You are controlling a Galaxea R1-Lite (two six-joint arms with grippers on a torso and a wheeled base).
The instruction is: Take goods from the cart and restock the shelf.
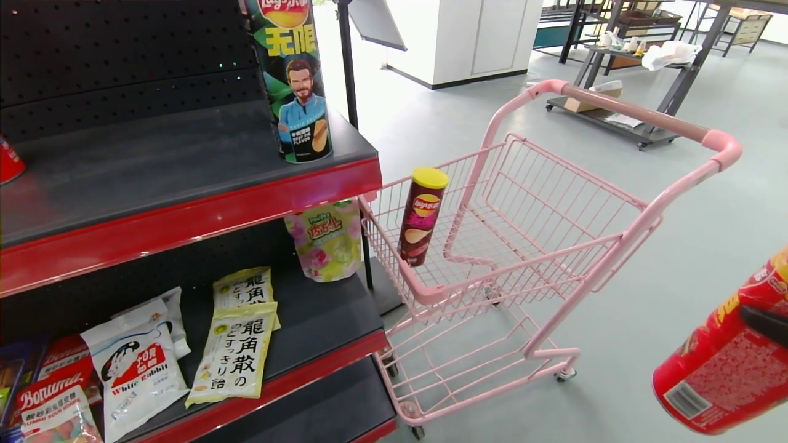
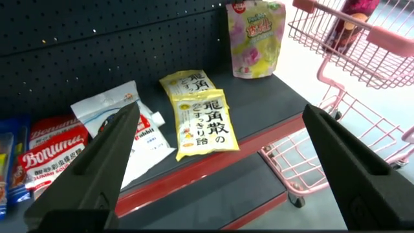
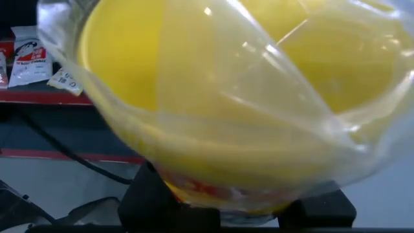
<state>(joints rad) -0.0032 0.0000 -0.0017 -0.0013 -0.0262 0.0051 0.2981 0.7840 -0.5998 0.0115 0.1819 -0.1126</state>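
A pink wire cart (image 1: pixel 622 112) stands to the right of the black-and-red shelf (image 1: pixel 184 221). One maroon chip can (image 1: pixel 422 215) with a yellow lid leans upright in the cart's near corner, also seen past the shelf end (image 2: pixel 352 19). My right gripper (image 1: pixel 763 323) is shut on a red chip can (image 1: pixel 726 360), held tilted at the lower right, outside the cart. That can's yellow lid (image 3: pixel 246 84) sits close above the right gripper (image 3: pixel 236 207). My left gripper (image 2: pixel 220 110) hangs open before the lower shelf, with nothing between its fingers.
A tall green chip can (image 1: pixel 295 80) stands on the upper shelf's right end. The lower shelf holds yellow candy bags (image 1: pixel 237 351), a white bag (image 1: pixel 138 369), red packets (image 2: pixel 45 155) and an upright pink-green bag (image 1: pixel 326 240). Open grey floor lies around the cart.
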